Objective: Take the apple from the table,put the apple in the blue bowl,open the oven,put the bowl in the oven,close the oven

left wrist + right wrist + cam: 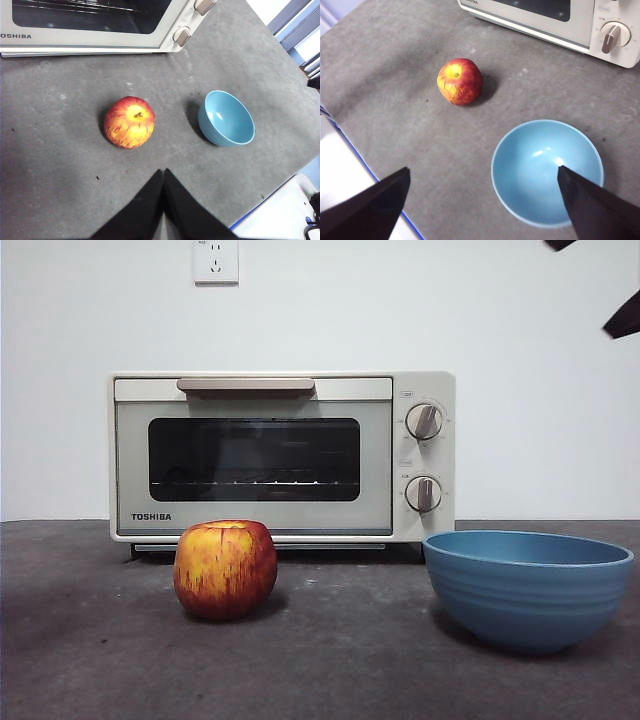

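Front view shows the oven [280, 457] with its door closed at the back of the table [340, 660]; the apple [225, 568] stands in front of its door, and the blue bowl [527, 587] sits empty off to the knob side, well apart from the apple. Left gripper [163, 172] hangs above the table short of the apple, jaws pressed together on nothing. Right gripper [482, 176] hovers over the bowl with its jaws spread wide
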